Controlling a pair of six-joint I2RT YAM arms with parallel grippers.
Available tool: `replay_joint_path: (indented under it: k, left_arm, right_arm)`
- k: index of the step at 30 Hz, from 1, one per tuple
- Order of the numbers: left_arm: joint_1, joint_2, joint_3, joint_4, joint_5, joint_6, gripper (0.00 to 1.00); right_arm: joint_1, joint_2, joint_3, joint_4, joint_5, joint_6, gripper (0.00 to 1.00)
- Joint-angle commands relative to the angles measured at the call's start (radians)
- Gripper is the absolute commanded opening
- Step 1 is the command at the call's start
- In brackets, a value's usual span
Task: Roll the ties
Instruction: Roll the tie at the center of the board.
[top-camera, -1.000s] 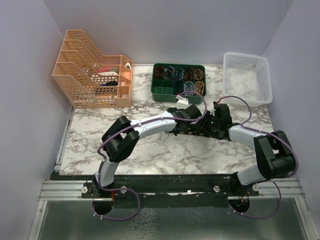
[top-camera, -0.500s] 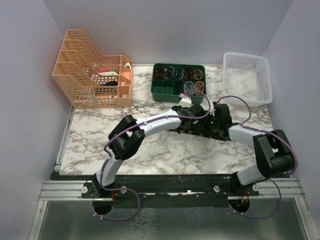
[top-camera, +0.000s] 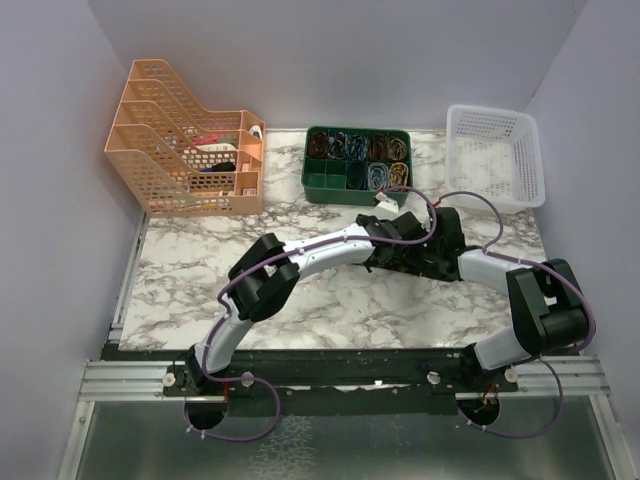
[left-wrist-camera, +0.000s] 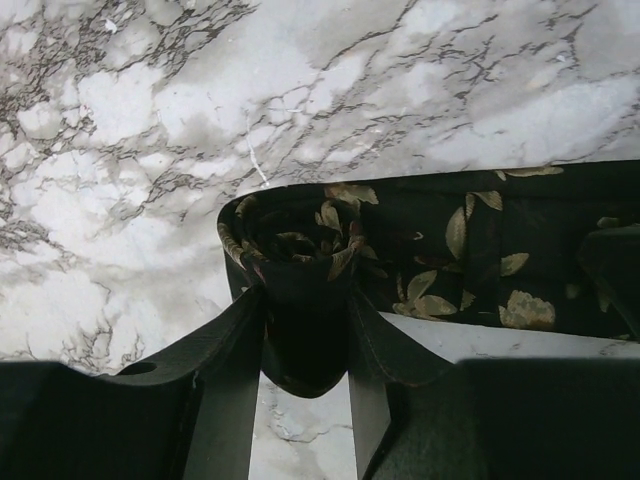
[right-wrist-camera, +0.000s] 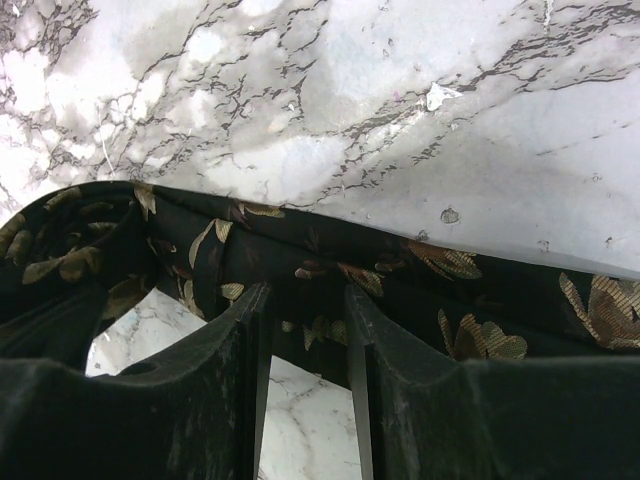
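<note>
Two end effectors working one tie (left-wrist-camera: 480, 250), lying on tabletop (left-wrist-camera: 420, 80) near green tray (top-camera: 335, 193).
- Left end effector (left-wrist-camera: 305, 345): pinching rolled end of tie, coil filling narrow gap between fingers.
- Right end effector (right-wrist-camera: 305, 335): over flat stretch beside coil, fingers narrowly parted, fabric between.
- Step, judging: rolling partway, small coil formed, long stretch lying flat.
- Next move calling for: fresh grip on coil, turning it along strip, right side holding fabric taut, edges lining up.
</note>
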Motion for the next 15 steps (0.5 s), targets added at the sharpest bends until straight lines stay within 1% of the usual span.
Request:
replay_joint_path:
  k: [1, 15]
  left_arm:
    - [-0.017, 0.038, 0.048, 0.003, 0.063, 0.052, 0.38]
    - [-0.022, 0.053, 0.003, 0.123, 0.215, 0.144, 0.46]
  right_arm:
    - [-0.011, 0.006, -0.012, -0.03, -0.007, -0.028, 0.4]
    - [-0.02, -0.006, -0.005, -0.044, -0.002, -0.037, 0.4]
